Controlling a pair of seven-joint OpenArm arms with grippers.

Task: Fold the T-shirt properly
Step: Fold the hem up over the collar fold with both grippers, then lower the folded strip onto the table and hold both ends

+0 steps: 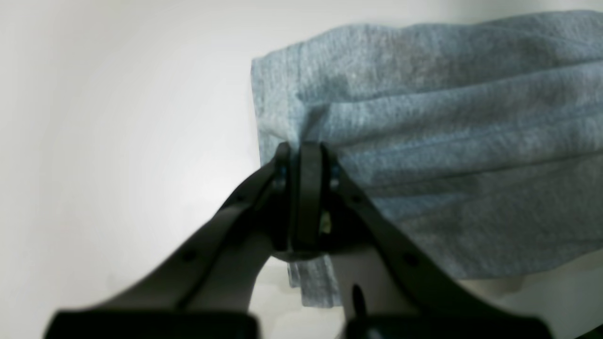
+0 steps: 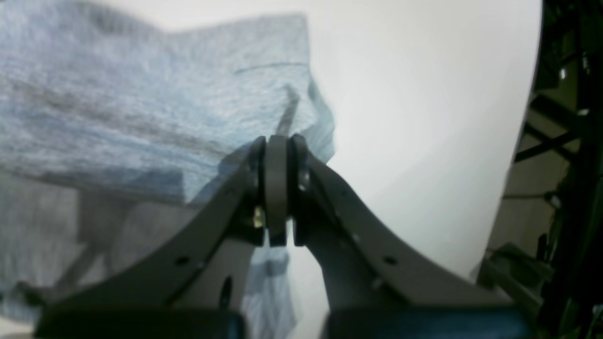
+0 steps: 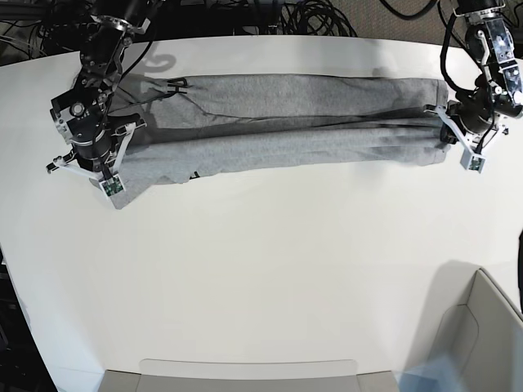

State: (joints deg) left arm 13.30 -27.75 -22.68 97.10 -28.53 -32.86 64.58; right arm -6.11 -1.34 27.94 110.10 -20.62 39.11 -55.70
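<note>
**Shirt stretched taut, mid-fold**

The T-shirt (image 3: 278, 122) lies stretched along the table's (image 3: 261, 269) far side. The left gripper (image 1: 301, 155) and right gripper (image 2: 278, 146) are each clamped on an end (cloth bunched lengthwise). Next, likely: re-grip with the left gripper while the right holds.

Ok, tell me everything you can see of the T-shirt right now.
The T-shirt is heather-grey soft knit, stretched into a long creased band across the far part of the white table. The left claw and the right claw are each shut on an end, cloth bunching at both pinches. Bits of black lettering show.
</note>
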